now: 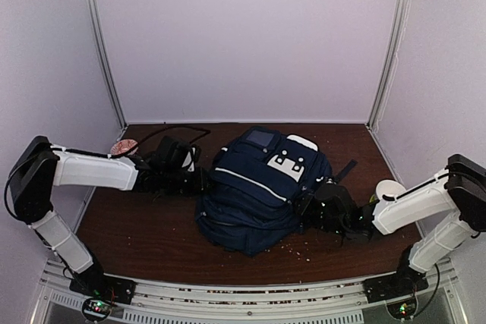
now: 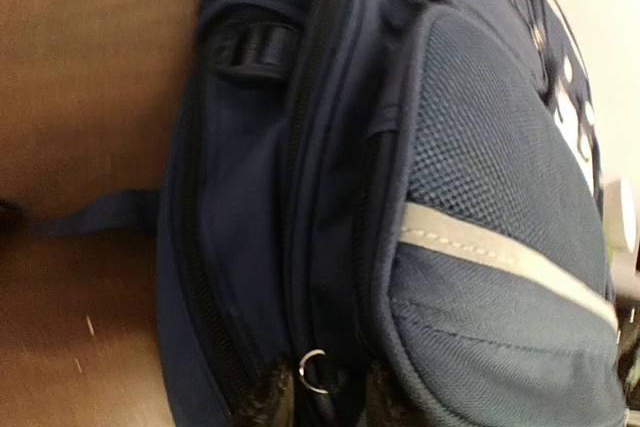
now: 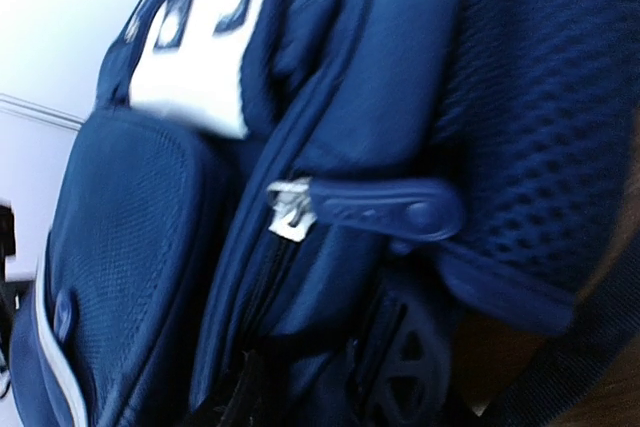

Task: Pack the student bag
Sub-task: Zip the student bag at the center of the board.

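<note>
The student bag, navy with white trim and white patches, lies in the middle of the table. My left gripper is against its left side. In the left wrist view its two dark fingertips stand close on either side of a fold of the bag that carries a small metal zip ring. My right gripper is against the bag's right side. The right wrist view shows the bag close up, with a blue zip pull lying free above the jaws. Only one dark finger shows.
A pinkish round thing lies at the back left. A white round object stands by the right arm. A white patch sits at the top of the bag. Crumbs dot the front.
</note>
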`<state>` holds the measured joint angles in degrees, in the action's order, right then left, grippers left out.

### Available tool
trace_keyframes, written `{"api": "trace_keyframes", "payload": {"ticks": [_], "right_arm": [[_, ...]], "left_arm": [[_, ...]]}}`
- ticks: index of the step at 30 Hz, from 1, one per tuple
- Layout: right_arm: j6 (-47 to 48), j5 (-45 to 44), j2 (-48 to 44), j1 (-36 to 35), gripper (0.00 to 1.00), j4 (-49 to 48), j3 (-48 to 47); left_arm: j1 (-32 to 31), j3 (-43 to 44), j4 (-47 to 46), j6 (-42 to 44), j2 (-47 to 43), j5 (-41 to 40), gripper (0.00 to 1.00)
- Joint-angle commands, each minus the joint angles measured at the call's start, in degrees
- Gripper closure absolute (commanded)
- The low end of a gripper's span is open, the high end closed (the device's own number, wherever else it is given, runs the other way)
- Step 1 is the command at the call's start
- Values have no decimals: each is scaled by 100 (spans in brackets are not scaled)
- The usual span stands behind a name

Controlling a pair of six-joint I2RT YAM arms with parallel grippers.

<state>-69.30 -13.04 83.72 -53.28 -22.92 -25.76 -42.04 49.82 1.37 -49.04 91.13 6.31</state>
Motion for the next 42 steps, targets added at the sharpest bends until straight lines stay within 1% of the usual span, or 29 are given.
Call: {"api": "trace_keyframes", "payload": {"ticks": [1, 3, 4, 5, 7, 8, 10, 12, 13, 16, 18, 21, 23, 26, 29, 31, 34, 40, 42], "right_arm": [[-411, 278, 431, -544, 54, -1075, -442], [-329, 323, 470, -612, 47, -952, -645], [-265, 317, 406, -632, 44, -754, -681], [-151, 308, 282, -639, 40, -558, -676], [120, 272, -149, -641, 35, -120, -550], [288, 235, -406, -648, 33, 194, -480], [689, 155, -890, -649, 29, 877, -394], [1133, 28, -1329, -664, 28, 1637, -379], [1366, -20, -1547, -670, 28, 2011, -380], [2161, -66, -2128, -711, 30, 2785, -408], [2647, -32, -2387, -773, 30, 3083, -516], [3383, 89, -2385, -908, 31, 3405, -908], [3776, 172, -2117, -1033, 32, 3583, -1287], [4128, -210, -1510, -1286, 33, 3906, -1923], [4435, -378, -926, -1358, 32, 3755, -2371], [4598, -726, -561, -1361, 32, 3628, -2624], [5070, -1177, -37, -1356, 32, 3485, -2964], [5691, -1614, 1020, -1358, 32, 3916, -3910], [5805, -1841, 1302, -1351, 34, 4078, -4163]], "left_arm": [[126, 1269, -691, 626, 599, 539, 59], [186, 1641, -290, 865, 703, 381, 60], [235, 1733, -135, 955, 670, 286, 58], [270, 1745, -12, 1026, 574, 182, 55], [300, 1601, 331, 1193, 180, -214, 40], [302, 1513, 509, 1248, -37, -454, 30], [302, 1293, 814, 1315, -531, -868, 16], [295, 1033, 1037, 1295, -1087, -1293, 5], [293, 891, 1130, 1261, -1374, -1426, 3], [197, 551, 1404, 1196, -2233, -1818, 2], [48, 331, 1638, 1188, -2725, -2116, 2], [-233, -130, 1825, 1042, -3303, -2238, 2], [-481, -478, 1881, 866, -3558, -2321, 2], [-882, -970, 2012, 437, -3822, -2535, 2], [-1176, -1431, 1920, -39, -4061, -2590, 2], [-1270, -1675, 1797, -274, -4178, -2539, 2], [-1401, -1813, 1764, -435, -4255, -2492, 3], [-1526, -1880, 1849, -458, -4279, -2481, 3], [-1535, -1943, 1797, -448, -4264, -2453, 4]]}}
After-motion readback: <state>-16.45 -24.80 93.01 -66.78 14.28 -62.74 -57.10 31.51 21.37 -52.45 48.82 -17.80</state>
